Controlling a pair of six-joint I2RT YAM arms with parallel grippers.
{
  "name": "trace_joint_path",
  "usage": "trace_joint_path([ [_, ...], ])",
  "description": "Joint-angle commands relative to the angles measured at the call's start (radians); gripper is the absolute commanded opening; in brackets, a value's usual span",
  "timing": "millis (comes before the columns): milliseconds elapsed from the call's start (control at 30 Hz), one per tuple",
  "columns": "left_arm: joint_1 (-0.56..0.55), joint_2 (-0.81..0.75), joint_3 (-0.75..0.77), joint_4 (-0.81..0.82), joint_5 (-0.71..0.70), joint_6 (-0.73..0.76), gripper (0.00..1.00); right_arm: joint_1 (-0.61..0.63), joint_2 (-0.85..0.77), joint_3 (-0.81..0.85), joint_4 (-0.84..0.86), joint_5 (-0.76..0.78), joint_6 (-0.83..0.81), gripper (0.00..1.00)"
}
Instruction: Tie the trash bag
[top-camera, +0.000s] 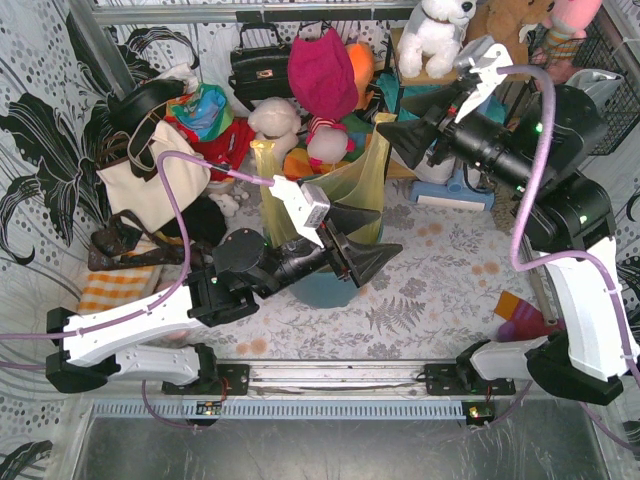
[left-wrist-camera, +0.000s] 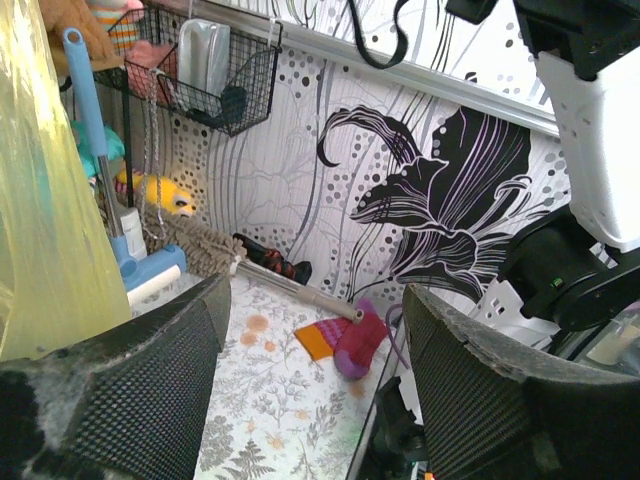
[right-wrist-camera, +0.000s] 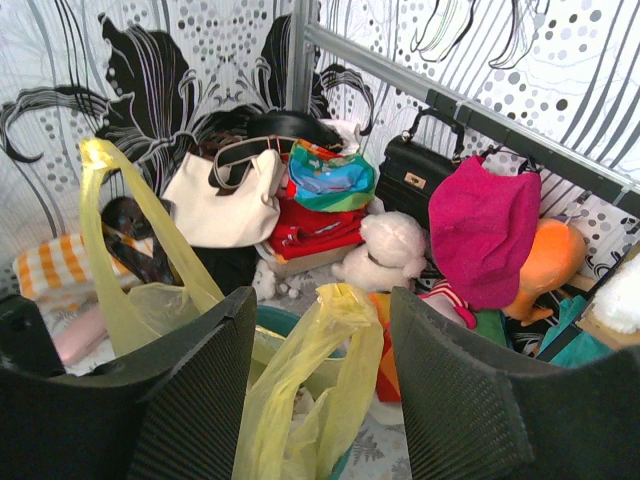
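The trash bag (top-camera: 335, 180) is thin yellow plastic and stands in a teal round bin (top-camera: 322, 290) at mid-table, with two handles raised. My left gripper (top-camera: 372, 236) is open and empty, just right of the bag's front. In the left wrist view (left-wrist-camera: 315, 295) the bag (left-wrist-camera: 40, 200) fills the left edge, outside the jaws. My right gripper (top-camera: 402, 118) is open, high at the bag's right handle. In the right wrist view (right-wrist-camera: 322, 300) one handle (right-wrist-camera: 335, 340) shows between the open fingers, ungripped. The other handle (right-wrist-camera: 110, 220) stands to the left, and the bin rim (right-wrist-camera: 285, 322) is behind.
A cream tote bag (top-camera: 150, 185), a black handbag (top-camera: 262, 65), a pink hat (top-camera: 322, 70) and plush toys (top-camera: 275, 118) crowd the back. A purple-orange sock (top-camera: 520, 318) lies at the right. A wire basket (left-wrist-camera: 200, 75) and a blue-handled brush (left-wrist-camera: 100, 150) are at the right wall.
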Motion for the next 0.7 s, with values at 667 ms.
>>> trace_joint_path([
  [667, -0.006, -0.010, 0.024, 0.099, 0.003, 0.074, 0.80, 0.002, 0.057, 0.070, -0.047, -0.020, -0.173, 0.21],
])
